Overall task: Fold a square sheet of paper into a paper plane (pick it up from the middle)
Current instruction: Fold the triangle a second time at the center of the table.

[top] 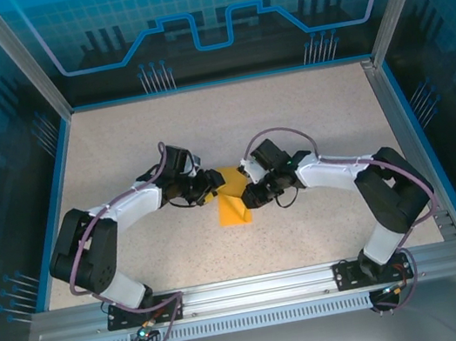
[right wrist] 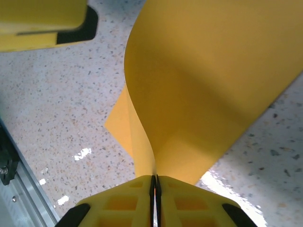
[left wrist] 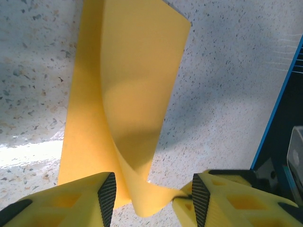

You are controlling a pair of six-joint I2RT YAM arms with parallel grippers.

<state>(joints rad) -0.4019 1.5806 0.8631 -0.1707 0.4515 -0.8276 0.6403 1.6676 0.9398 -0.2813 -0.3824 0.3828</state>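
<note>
The square sheet of paper (top: 233, 207) is orange-yellow and lies partly folded at the table's middle, with one flap lifted and curling. In the right wrist view my right gripper (right wrist: 155, 182) is shut on the lower edge of that raised flap (right wrist: 213, 85), its jaws pressed together with the paper pinched between. From the left, my left gripper (top: 211, 182) stands open over the paper's other side. The curled paper (left wrist: 137, 94) runs down between its fingers (left wrist: 108, 196) without being pinched. My right gripper (top: 248, 192) meets the sheet from the right.
The speckled table (top: 308, 121) is bounded by a blue rim and a metal rail (top: 258, 289) at the near edge. One finger of the left gripper (right wrist: 47, 21) shows close by in the right wrist view. Both arms crowd the centre.
</note>
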